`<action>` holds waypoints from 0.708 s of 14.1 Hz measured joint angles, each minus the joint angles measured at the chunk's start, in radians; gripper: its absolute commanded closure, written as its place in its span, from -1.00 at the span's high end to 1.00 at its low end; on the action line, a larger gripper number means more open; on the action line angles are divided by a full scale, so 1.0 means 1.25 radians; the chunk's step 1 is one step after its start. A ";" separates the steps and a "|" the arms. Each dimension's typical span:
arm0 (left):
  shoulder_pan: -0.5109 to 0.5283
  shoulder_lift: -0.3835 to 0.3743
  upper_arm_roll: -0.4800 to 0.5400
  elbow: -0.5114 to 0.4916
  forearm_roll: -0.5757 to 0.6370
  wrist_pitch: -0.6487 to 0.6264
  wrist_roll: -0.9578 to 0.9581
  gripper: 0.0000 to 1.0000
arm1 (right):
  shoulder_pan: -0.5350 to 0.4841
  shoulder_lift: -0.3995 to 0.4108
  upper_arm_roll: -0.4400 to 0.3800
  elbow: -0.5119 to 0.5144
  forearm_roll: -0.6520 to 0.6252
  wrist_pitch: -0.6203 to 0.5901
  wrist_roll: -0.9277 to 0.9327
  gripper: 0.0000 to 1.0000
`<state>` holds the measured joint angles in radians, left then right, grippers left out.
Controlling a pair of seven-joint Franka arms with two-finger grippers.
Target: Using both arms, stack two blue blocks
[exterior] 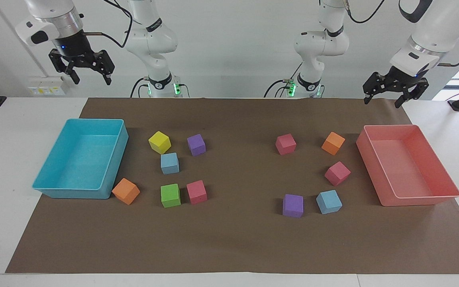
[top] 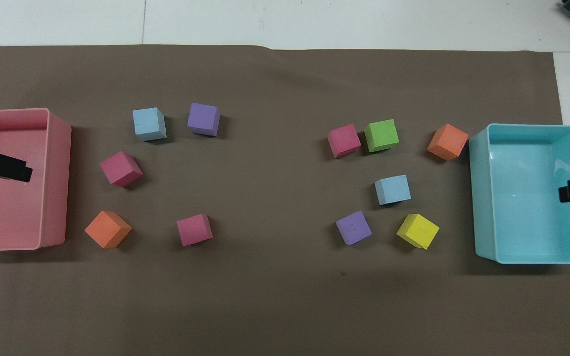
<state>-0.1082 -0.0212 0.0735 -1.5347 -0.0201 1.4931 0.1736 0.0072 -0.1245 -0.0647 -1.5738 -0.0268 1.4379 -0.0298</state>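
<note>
Blue blocks (exterior: 169, 163) (exterior: 328, 201) lie well apart; both arms' jaws hang wide, raised.

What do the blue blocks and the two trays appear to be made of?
Both blue blocks look like foam: matte, faintly grainy faces, softly rounded edges, no glare. The turquoise tray and pink tray look like moulded plastic: thin even walls, rolled rims, a slight sheen on their floors in the overhead view.
</note>
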 measured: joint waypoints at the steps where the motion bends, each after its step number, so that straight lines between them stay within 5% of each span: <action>1: 0.000 0.000 0.000 0.000 0.000 0.000 0.000 1.00 | 0.000 0.000 0.000 0.000 0.000 0.000 0.000 1.00; 10: 0.019 0.000 0.002 0.000 0.000 0.000 0.000 1.00 | 0.000 0.000 0.000 -0.001 0.000 0.000 0.000 1.00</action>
<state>-0.0846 -0.0212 0.0755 -1.5341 -0.0200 1.4932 0.1742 0.0072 -0.1245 -0.0646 -1.5755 -0.0268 1.4380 -0.0298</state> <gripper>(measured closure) 0.000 0.000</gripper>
